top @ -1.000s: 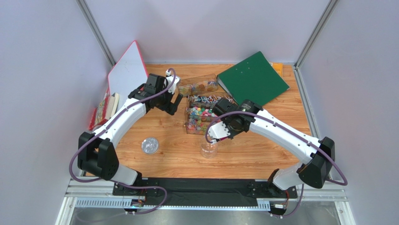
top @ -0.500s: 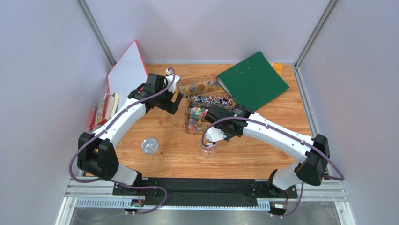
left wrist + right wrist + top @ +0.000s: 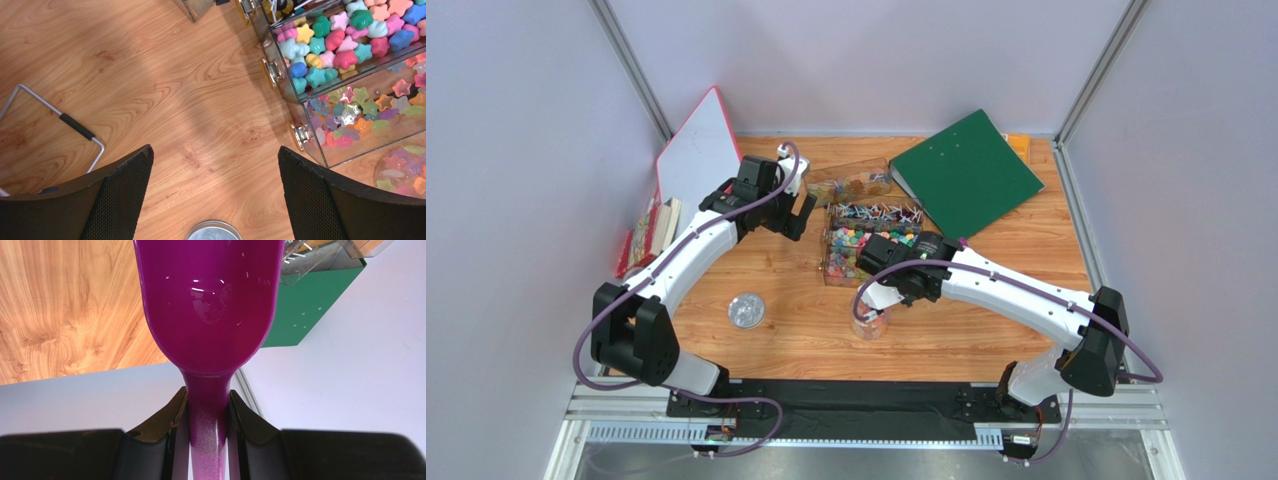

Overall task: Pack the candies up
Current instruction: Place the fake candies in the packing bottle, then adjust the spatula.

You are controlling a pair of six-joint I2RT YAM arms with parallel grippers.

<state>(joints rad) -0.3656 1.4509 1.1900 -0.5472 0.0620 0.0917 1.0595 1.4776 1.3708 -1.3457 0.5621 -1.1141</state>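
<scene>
Purple scoop (image 3: 207, 305) handle clamped by right gripper (image 3: 207, 412), bowl apparently tipped over clear cup (image 3: 871, 322). Candies (image 3: 340, 37) massed in clear box (image 3: 300, 102). Left gripper (image 3: 215, 155) held wide apart, empty. Risk: unbraced cup toppled by scoop, candies scattered.

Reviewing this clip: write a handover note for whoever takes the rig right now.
The left gripper: jaws open, empty, above the table beside the bin.
The right gripper: jaws shut on the scoop handle, scoop tipped over the cup.
The candies: most in the bin, some in the cup.
Done: apparently at least one scoop poured.
Left: more scoops, then probably the lid, lying left of the cup.
</scene>
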